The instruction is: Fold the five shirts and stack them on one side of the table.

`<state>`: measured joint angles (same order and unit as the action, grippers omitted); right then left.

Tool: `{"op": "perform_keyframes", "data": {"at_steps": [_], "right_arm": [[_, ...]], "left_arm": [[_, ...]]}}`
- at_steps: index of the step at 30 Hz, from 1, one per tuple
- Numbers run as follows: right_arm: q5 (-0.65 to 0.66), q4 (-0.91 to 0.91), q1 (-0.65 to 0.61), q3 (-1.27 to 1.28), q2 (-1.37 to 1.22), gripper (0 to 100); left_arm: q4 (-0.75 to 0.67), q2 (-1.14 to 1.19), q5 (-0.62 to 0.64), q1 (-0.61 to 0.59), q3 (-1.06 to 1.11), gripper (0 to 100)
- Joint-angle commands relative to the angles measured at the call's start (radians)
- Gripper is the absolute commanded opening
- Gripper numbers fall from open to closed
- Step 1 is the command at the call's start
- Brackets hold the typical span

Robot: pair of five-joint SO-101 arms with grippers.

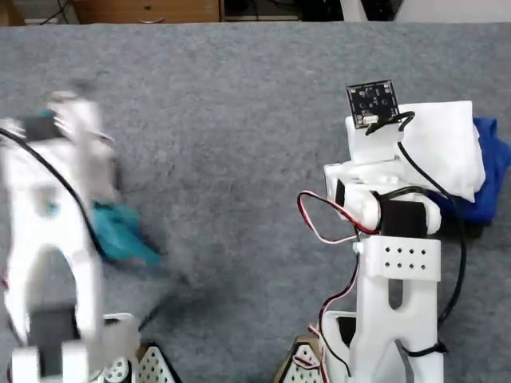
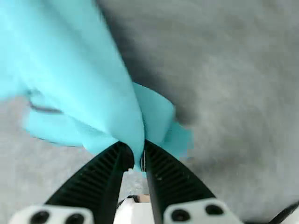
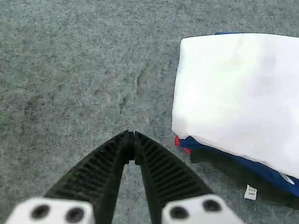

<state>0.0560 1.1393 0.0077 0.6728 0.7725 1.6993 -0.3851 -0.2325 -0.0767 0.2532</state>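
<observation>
Nearly done: looks like four folded in the stack point(image 1: 447, 144) on the desk's point(image 1: 239, 104) right side, white on top. Grips the unfolded turquoise shirt point(image 2: 93, 84), dangling, in the left hand point(image 2: 135, 158); right hand point(image 3: 134, 140) clenched, empty, beside the stack.

High view down over table point(image 1: 239, 96) — wrist views close behind left gripper point(image 2: 135, 157), right gripper point(image 3: 134, 136) — shirt stack point(image 1: 443, 148) common to high, right

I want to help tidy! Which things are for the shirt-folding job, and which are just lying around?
For the job:
turquoise shirt, pinched in the left end effector
folded white shirt lying on a blue shirt
right end effector, shut and empty

Just around:
wooden drawers behind the grey table
</observation>
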Motion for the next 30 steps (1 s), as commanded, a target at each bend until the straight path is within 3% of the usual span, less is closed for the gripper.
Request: {"op": "perform_keyframes", "data": {"at_steps": [1,5,9,12,14,19,24,30], "right_arm": [[0.011,-0.003,-0.010,-0.005,0.001,0.2],[0.012,-0.006,-0.010,-0.012,0.001,0.2],[0.037,-0.003,-0.012,-0.071,-0.002,0.2],[0.107,0.005,-0.051,-0.125,-0.010,2.1],[0.137,0.034,-0.099,-0.166,-0.044,8.4],[0.138,0.152,-0.237,-0.372,-0.259,22.1],[0.143,0.292,-0.410,-0.704,-0.562,22.0],[0.155,0.454,-0.582,-1.102,-0.997,22.1]], "left_arm": [[-0.055,-0.415,-0.057,0.370,0.298,2],[-0.061,-0.776,-0.118,0.652,0.494,2],[-0.055,-1.023,-0.157,0.675,0.560,7],[-0.061,-1.112,-0.153,0.577,0.569,20],[-0.066,-1.125,-0.153,0.493,0.559,24],[-0.140,-1.125,-0.157,0.265,0.557,24],[-0.153,-1.125,-0.153,0.055,0.540,24],[-0.196,-1.127,-0.153,-0.278,0.612,24]]}}
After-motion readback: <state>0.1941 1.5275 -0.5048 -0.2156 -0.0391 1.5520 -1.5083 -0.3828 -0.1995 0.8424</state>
